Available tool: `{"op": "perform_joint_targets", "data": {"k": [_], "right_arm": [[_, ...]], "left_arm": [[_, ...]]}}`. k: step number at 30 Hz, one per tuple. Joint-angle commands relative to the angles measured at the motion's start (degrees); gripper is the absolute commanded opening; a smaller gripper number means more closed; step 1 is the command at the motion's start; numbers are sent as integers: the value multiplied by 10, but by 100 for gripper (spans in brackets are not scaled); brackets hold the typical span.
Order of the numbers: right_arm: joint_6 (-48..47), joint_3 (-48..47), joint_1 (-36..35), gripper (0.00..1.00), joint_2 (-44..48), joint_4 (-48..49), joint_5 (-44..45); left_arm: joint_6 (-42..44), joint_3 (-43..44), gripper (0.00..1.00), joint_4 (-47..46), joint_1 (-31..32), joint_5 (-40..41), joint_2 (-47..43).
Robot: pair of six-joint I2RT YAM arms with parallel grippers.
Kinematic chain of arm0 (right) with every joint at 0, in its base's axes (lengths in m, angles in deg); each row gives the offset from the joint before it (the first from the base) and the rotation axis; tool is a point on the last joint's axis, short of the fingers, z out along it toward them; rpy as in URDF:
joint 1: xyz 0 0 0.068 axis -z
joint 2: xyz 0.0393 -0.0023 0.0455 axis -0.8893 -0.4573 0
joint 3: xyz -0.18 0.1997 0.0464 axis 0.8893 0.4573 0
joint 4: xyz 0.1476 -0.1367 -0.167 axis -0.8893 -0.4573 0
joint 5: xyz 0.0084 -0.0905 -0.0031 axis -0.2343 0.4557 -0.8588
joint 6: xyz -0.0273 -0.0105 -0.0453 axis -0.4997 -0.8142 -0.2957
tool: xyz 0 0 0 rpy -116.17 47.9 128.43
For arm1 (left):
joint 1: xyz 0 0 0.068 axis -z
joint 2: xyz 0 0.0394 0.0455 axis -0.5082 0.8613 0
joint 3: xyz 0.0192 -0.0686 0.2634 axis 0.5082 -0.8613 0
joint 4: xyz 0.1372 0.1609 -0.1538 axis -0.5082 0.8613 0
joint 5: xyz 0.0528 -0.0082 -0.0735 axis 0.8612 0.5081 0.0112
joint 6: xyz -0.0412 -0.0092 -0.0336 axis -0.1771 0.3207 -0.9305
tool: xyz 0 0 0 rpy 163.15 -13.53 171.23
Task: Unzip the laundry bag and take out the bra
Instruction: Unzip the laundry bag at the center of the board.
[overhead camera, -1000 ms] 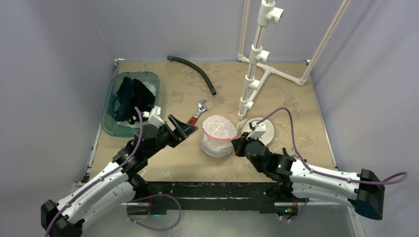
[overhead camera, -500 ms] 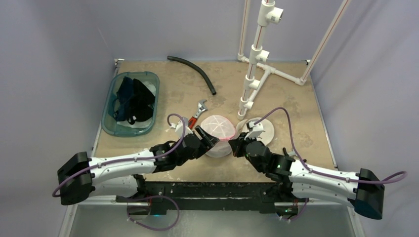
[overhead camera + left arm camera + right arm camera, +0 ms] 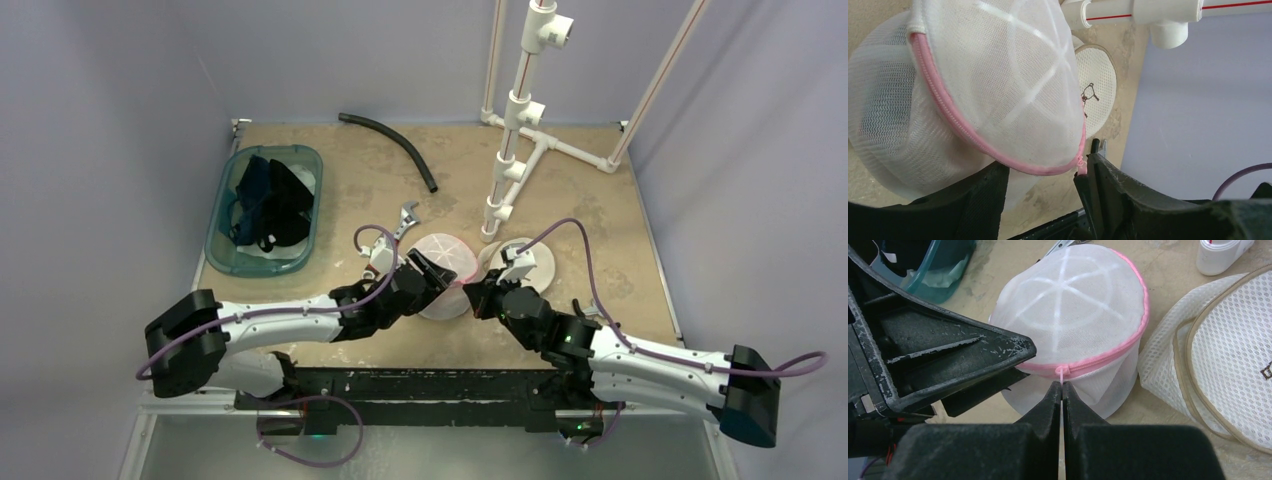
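The laundry bag (image 3: 440, 262) is a round white mesh pouch with a pink zipper, standing mid-table. My right gripper (image 3: 1062, 387) is shut on the pink zipper pull (image 3: 1062, 374) at the bag's near side. My left gripper (image 3: 1043, 167) is open and straddles the bag's (image 3: 998, 85) zippered rim, one finger against the white wall and the other beside the pull (image 3: 1081, 162). In the top view the left gripper (image 3: 432, 272) meets the right gripper (image 3: 470, 292) at the bag. The bra is hidden; the mesh shows nothing inside.
A flat beige-trimmed mesh bag (image 3: 535, 262) lies just right of the laundry bag. A teal bin (image 3: 225, 250) of dark clothes sits at the left. A wrench (image 3: 403, 222), a black hose (image 3: 390, 145) and a white pipe stand (image 3: 515, 150) lie behind.
My left arm swung from beside the teal bin over to the laundry bag, and its jaws narrowed around the rim. The right gripper stayed shut on the pull.
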Motion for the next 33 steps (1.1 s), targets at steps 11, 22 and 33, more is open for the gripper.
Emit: {"op": "perform_joint_targets", "data": {"k": [11,22,33], "right_arm": [[-16,4,-4,0,13,15,0],[-19,4,-4,0,14,19,-7],[-20,8,-5,0,30,10,-9]], "left_arm": [[-19,26,65,5,11,-21,-32],[-27,31,59,-20,9,-4,24],[-8,27,11,-36,-28,-20,52]]}}
